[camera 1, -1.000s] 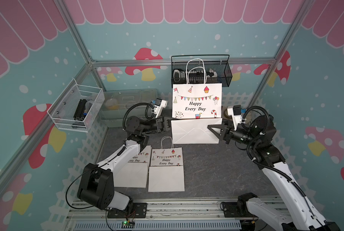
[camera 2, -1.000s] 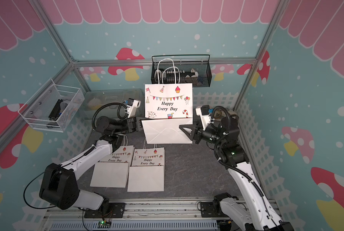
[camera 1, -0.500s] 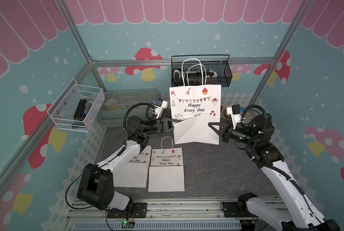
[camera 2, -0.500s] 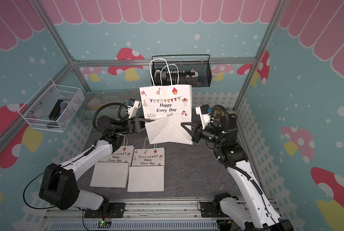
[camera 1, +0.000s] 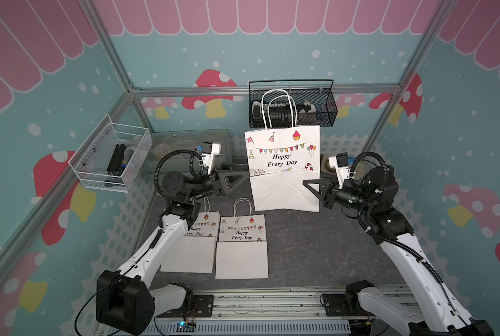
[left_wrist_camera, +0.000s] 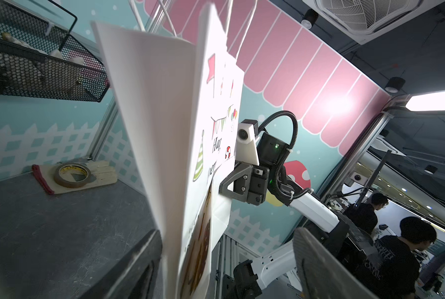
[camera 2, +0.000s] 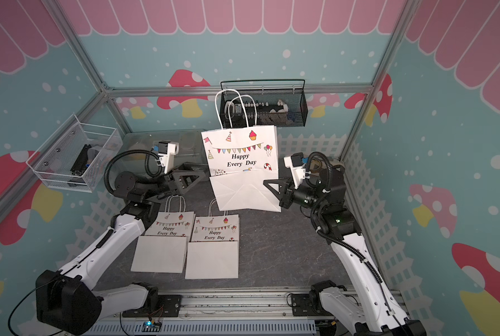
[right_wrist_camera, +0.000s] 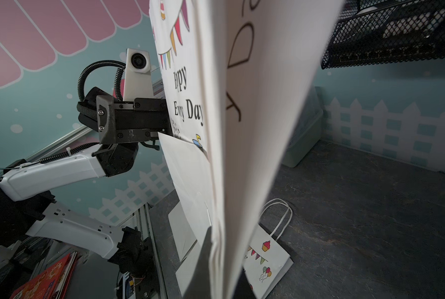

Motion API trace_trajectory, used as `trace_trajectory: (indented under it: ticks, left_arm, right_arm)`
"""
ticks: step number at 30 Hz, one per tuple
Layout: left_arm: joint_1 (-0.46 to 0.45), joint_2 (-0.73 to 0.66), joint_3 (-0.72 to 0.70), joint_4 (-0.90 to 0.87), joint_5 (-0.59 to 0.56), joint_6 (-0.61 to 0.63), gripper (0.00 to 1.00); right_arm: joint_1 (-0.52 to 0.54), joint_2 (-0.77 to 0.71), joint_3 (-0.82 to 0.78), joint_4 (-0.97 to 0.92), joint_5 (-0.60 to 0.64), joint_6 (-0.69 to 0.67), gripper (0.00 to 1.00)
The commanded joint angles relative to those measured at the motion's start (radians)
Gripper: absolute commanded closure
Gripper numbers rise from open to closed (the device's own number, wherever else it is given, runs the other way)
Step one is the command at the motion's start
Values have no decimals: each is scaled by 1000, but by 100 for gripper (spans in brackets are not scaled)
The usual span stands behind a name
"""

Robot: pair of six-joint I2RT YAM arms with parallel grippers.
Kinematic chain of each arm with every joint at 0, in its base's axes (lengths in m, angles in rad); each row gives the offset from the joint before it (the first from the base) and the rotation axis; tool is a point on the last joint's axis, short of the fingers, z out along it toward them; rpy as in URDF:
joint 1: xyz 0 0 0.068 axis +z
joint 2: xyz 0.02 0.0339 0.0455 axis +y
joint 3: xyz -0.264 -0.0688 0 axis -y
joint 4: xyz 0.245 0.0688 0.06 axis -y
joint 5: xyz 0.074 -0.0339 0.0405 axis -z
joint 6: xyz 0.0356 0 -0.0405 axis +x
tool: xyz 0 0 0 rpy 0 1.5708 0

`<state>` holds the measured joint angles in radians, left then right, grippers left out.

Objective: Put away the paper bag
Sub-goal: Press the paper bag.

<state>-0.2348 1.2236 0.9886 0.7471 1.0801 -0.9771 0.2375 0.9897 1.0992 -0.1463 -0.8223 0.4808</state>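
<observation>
The paper bag (camera 1: pixel 283 145) and both flat bags (camera 2: pixel 215 232) read "Happy Every Day"

Left gripper (camera 1: pixel 243 174) spread, right gripper (camera 1: pixel 306 184) clamped

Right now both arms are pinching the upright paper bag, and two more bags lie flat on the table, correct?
Not both. Only the right fingers pinch the upright paper bag; the left wrist view shows the left fingers spread wide, the bag's edge ungripped between them. Two more bags do lie flat on the table.
</observation>
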Motion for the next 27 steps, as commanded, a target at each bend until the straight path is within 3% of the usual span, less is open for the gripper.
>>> trace_trajectory:
  ticks: [1,7,14,23,27]
  left_arm:
    - [8,-34,-15,-113,-23,120,15]
    - [-12,-16,6,-219,35,198,2]
    - [-132,29,120,-560,22,452,2]
    - [-161,93,100,-290,52,255,2]
    - [-145,74,91,-315,41,283,2]
  right_arm:
    - [-27,-3,43,-2,-26,18,100]
    - [-37,10,64,50,-106,87,100]
    - [-36,11,24,266,-250,256,100]
    - [-36,-1,8,330,-342,298,100]
    - [-35,-18,29,280,-355,262,100]
